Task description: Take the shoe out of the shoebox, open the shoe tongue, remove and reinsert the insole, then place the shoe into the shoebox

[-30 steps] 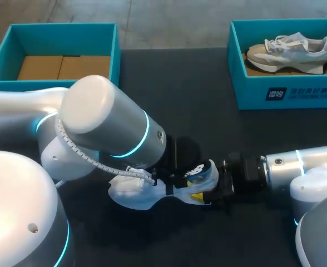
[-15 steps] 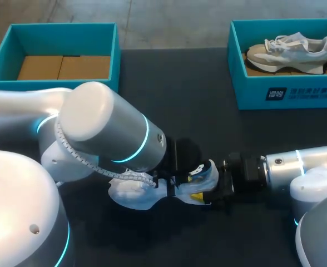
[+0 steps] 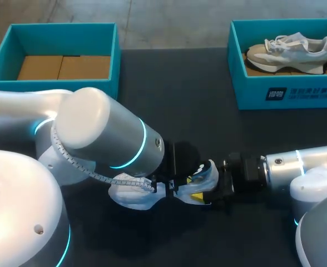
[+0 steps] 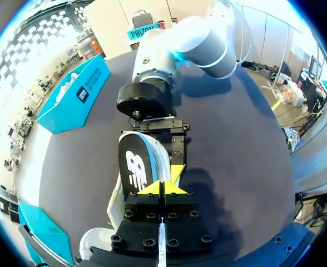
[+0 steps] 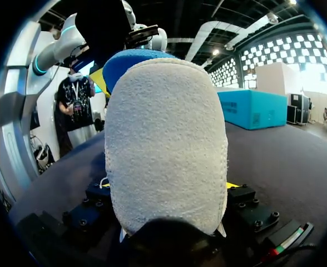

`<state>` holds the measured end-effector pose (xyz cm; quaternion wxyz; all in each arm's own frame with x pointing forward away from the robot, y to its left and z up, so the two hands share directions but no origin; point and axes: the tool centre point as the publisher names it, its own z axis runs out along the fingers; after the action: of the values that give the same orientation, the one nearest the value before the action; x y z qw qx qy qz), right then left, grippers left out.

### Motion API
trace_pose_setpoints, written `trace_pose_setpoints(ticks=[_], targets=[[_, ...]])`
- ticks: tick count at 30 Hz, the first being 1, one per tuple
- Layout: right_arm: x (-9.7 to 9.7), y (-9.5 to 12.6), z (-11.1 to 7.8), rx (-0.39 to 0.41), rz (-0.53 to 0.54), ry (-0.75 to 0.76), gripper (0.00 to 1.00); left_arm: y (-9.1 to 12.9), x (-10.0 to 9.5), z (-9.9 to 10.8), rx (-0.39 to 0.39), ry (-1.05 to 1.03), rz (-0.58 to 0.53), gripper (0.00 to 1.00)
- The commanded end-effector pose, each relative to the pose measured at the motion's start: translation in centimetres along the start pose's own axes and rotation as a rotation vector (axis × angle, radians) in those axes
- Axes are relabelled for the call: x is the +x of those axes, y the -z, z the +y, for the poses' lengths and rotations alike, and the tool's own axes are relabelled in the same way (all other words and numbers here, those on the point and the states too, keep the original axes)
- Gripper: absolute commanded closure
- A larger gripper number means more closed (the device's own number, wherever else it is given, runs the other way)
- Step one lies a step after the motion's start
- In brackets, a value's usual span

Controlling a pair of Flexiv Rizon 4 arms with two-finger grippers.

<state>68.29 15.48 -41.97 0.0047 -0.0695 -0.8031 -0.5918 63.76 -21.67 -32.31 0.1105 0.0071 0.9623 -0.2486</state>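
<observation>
We see the white shoe (image 3: 131, 196) out of its box, near the middle of the dark table (image 3: 197, 111) between our two arms and well apart from both boxes. Its toe end lies under our left arm's wrist and its heel points at our right arm. We cannot tell from the head view whether the sole rests on the table or hangs just above it. Our right gripper (image 5: 167, 183) comes in low from the right and is clamped on the heel. In its own wrist view the pale, nubbly heel fills the space between the fingers, with a yellow tip pressed against each side. Our left gripper (image 4: 163, 188) reaches in from the other side, over the shoe's opening. Its two yellow tips are pinched tight together beside the edge of the dark blue insole (image 4: 134, 167). The insole stands up out of the heel, curved, with its white logo facing the left wrist camera. At the table's far left corner a teal shoebox (image 3: 41, 84) shows its brown cardboard floor. At the far right, a second teal shoebox (image 3: 286, 92) holds a grey and white sneaker (image 3: 288, 49) sitting on its sole.
</observation>
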Motion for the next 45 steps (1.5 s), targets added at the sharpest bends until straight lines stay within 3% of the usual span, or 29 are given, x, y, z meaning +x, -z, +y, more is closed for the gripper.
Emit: trace_pose_setpoints(ticks=[1,24,36,42,43,44,45], targets=[[0.1,-0.1,0.1,0.006,-0.001,-0.001,1.0,0.9,0.3,0.3,0.0,0.002,-0.013,1.0],[0.1,-0.1,0.1,0.006,-0.001,-0.001,1.0,3.7,-0.3,-0.9,0.009,-0.007,0.027,1.0],[0.1,-0.1,0.1,0.006,-0.001,-0.001,1.0,5.0,0.5,-1.8,-0.012,-0.031,0.079,1.0],[0.1,-0.1,0.1,0.006,-0.001,-0.001,1.0,4.4,1.2,-1.6,-0.03,-0.038,0.065,1.0],[0.1,-0.1,0.1,0.006,-0.001,-0.001,1.0,4.2,1.2,-1.5,-0.031,-0.037,0.063,0.88],[0.1,-0.1,0.1,0.006,-0.001,-0.001,1.0,3.9,1.2,-1.4,-0.032,-0.035,0.057,0.69],[0.1,-0.1,0.1,0.006,-0.001,-0.001,1.0,3.8,1.3,-1.4,-0.03,-0.032,0.051,0.65]])
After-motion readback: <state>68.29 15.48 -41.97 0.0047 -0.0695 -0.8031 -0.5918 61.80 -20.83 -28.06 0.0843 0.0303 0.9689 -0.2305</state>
